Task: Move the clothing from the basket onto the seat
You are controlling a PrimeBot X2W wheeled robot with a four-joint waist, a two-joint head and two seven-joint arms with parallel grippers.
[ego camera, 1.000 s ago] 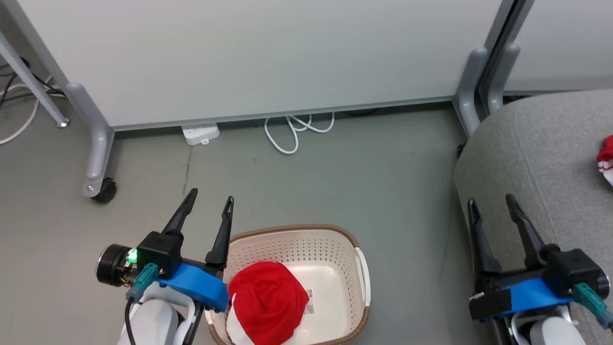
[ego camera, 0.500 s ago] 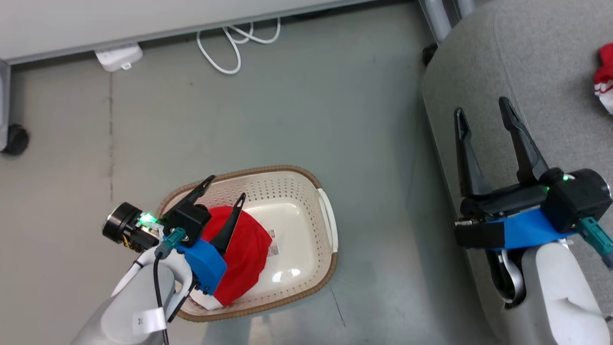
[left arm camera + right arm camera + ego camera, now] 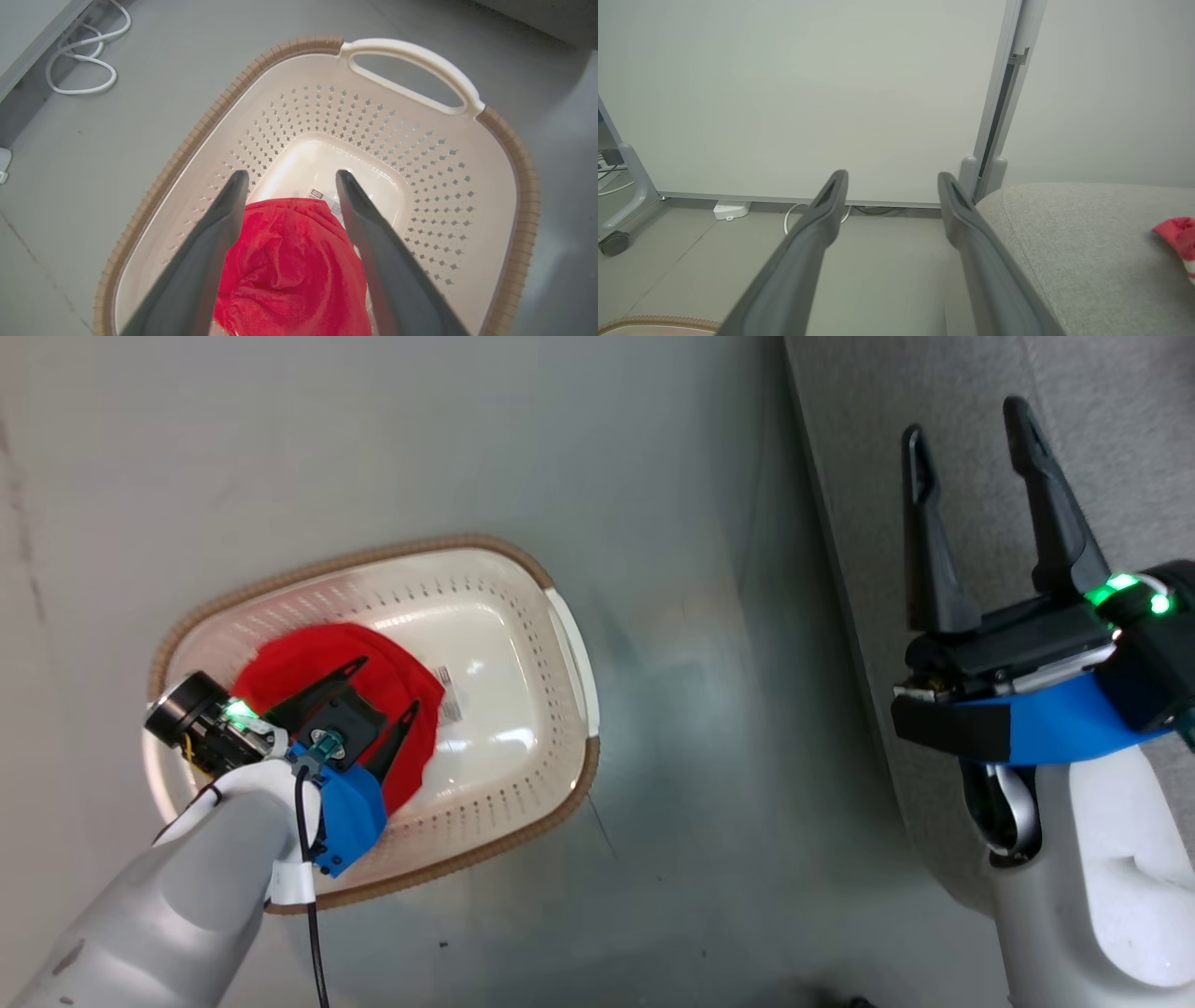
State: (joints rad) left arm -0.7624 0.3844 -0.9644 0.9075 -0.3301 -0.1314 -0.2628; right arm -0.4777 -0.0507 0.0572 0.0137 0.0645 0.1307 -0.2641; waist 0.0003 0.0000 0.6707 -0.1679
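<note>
A red piece of clothing [image 3: 313, 658] lies bunched in the left half of the cream basket [image 3: 558, 616], which stands on the grey floor. My left gripper [image 3: 386, 685] is open inside the basket, its fingers spread just above the red fabric. The left wrist view shows the clothing [image 3: 289, 261] between and below the fingers of the left gripper [image 3: 292, 175], with the basket rim [image 3: 299, 44] beyond. My right gripper [image 3: 966, 420] hangs open and holds nothing over the edge of the grey seat [image 3: 1111, 439]. Another red garment [image 3: 1176, 231] with white trim rests on the seat [image 3: 1087, 233].
A white partition panel [image 3: 808, 93] on a wheeled leg [image 3: 616, 240] stands behind the floor area. A white power strip [image 3: 731, 209] and looped white cable [image 3: 79, 70] lie at its foot. The basket's right half shows a bare bottom with a label [image 3: 448, 695].
The head camera has tilted down, shifting the whole picture. My left gripper has gone from beside the basket down into it, over the red clothing. Both grippers stay open.
</note>
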